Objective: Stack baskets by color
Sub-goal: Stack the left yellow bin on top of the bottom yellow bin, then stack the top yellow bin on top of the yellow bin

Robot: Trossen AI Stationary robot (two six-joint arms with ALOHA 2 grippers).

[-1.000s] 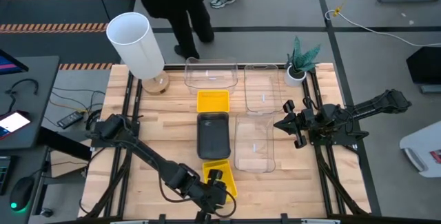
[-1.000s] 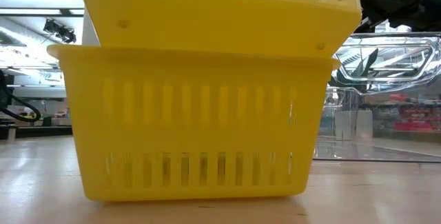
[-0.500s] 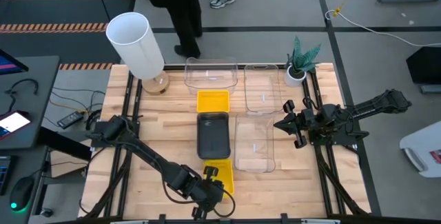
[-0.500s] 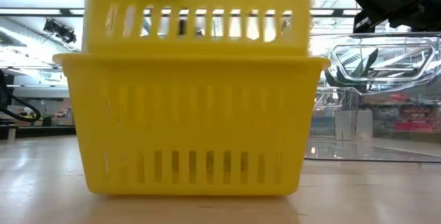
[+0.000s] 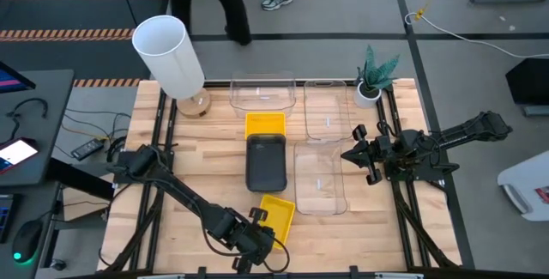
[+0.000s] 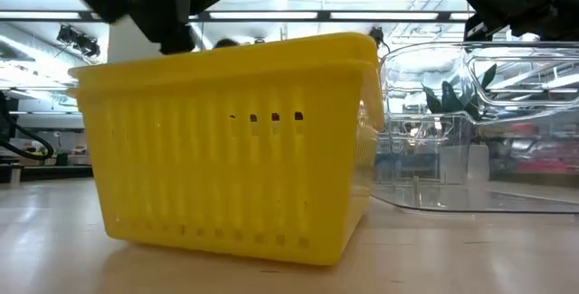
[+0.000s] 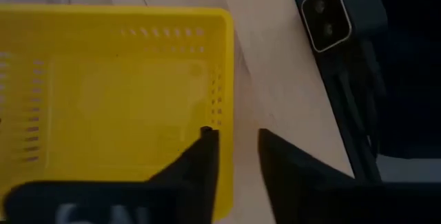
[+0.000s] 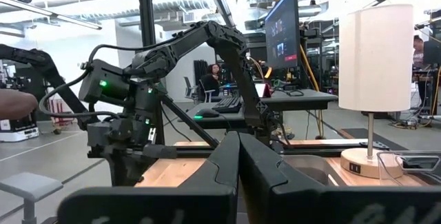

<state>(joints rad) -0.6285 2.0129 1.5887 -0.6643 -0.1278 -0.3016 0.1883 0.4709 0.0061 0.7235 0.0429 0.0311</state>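
- Straddling one wall of the near yellow basket, the left gripper has one finger inside and the other outside, with a gap showing; whether it truly pinches the wall cannot be told.
- That yellow basket sits skewed at the table's near edge, its base apparently flat on the table in the low view; a loose hold could let it slip or drag askew.
- Waiting behind it in a row are a dark grey basket and a second yellow basket, with clear baskets just beside; a careless swing could knock them.
- Parked at the table's right side, the right gripper hangs clenched and empty.
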